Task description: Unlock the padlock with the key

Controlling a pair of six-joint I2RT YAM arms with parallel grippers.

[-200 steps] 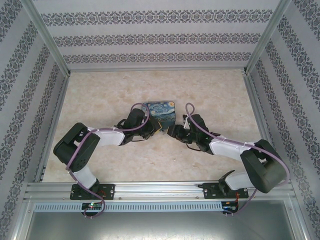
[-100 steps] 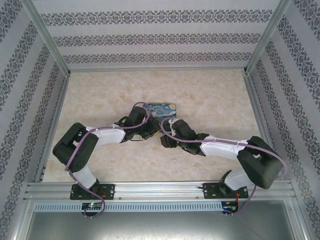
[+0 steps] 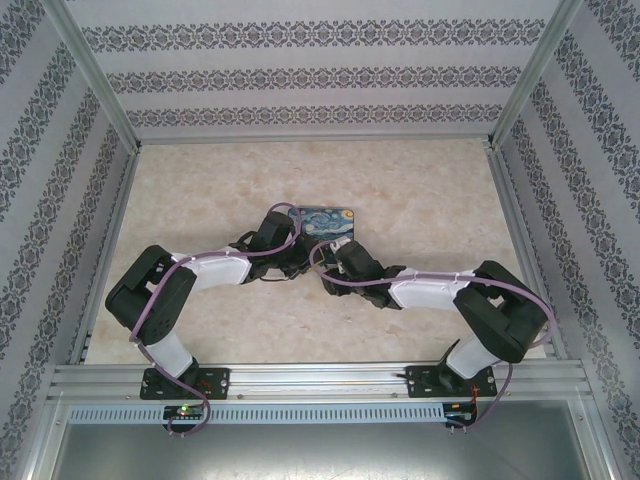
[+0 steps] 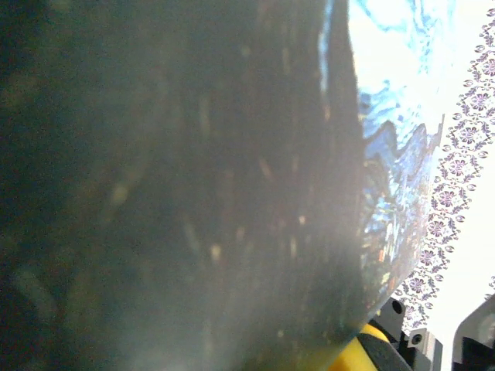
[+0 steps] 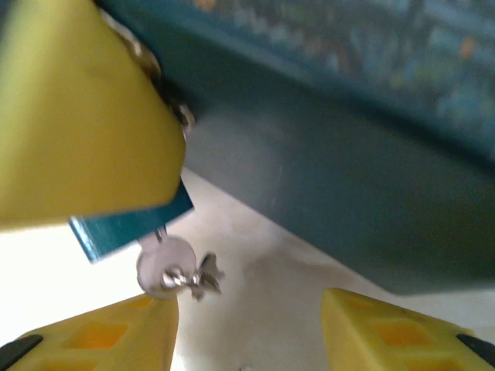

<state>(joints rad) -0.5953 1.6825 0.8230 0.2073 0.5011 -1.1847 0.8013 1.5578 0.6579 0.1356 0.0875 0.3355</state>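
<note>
Grey-patterned wallpaper panels (image 3: 300,80) are enclosing a beige, marble-look surface (image 3: 200,190) on three sides. Near its centre a rectangular tin painted with a swirling blue-and-yellow night sky (image 3: 330,218) is lying flat, and both arms are reaching in toward its near edge.

Left arm (image 3: 215,270): its jaws are clenching on the small blue-bodied padlock (image 5: 128,226). In the right wrist view one yellow finger pad (image 5: 77,116) of this arm is covering most of the lock body — only a lower corner and a trace of silver shackle are showing. The padlock is sitting just beside the tin's dark side wall.

The thin silvery key (image 5: 164,267) is sitting in the underside of the padlock, rounded head pointing down, with a small metal ring (image 5: 203,282) dangling from it.

Right arm (image 3: 430,290): its jaws are standing released, with nothing between them. Its two yellow fingertips (image 5: 100,336) are flanking a bare gap below the key. The one at the lower left of that view is lying just beneath the key head — whether it is touching cannot be told.

The left wrist view is showing the tin's painted lid at close range, largely out of focus.
</note>
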